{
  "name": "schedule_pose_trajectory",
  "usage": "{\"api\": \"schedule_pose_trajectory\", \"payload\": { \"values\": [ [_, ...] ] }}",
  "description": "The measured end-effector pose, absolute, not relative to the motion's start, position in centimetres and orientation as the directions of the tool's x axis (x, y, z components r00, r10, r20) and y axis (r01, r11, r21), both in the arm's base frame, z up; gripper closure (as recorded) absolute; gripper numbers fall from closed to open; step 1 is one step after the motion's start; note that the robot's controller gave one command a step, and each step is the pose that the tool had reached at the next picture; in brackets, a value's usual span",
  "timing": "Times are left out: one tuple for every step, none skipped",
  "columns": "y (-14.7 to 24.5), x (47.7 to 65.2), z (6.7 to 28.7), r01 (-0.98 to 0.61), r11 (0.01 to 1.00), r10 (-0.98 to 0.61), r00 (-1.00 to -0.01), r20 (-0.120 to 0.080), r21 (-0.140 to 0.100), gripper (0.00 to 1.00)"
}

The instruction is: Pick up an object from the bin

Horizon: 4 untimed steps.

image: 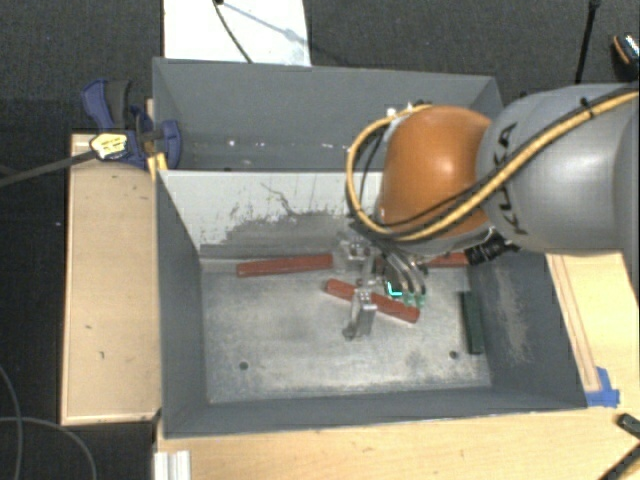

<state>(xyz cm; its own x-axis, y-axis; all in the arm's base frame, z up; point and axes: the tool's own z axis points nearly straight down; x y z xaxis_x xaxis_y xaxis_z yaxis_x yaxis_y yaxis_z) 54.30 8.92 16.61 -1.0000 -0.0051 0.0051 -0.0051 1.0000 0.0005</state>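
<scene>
The end effector [360, 320] hangs low over a red stick [401, 312] mid-bin [185, 298]; spread or pinching, I cannot tell.

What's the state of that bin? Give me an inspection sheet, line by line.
Surface: grey metal bin, floor scuffed towards the back wall.
Job's things: slanted red-brown stick mid-floor, under the gripper.
Clutter: long red-brown stick along the back; dark bar at the right.
Grippers: gripper low over the slanted stick's middle.
Cables: yellow and black cables loop round the arm's orange cover.
Surroundings: light wooden boards around the bin, dark floor beyond.
</scene>
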Motion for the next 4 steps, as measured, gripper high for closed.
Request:
{"api": "schedule_pose_trajectory", "payload": {
  "values": [
    [7.1,57.2,8.3,0.016,1.000,0.016,-1.000,0.005,-0.001,0.00],
    [3.7,59.3,7.0,0.060,0.998,0.060,-0.998,-0.005,0.000,0.00],
    [3.9,59.2,7.1,0.061,0.998,0.061,-0.998,-0.005,0.002,1.00],
    [2.3,57.7,24.2,-0.034,0.999,-0.034,-0.999,-0.011,0.000,1.00]
  ]
}}
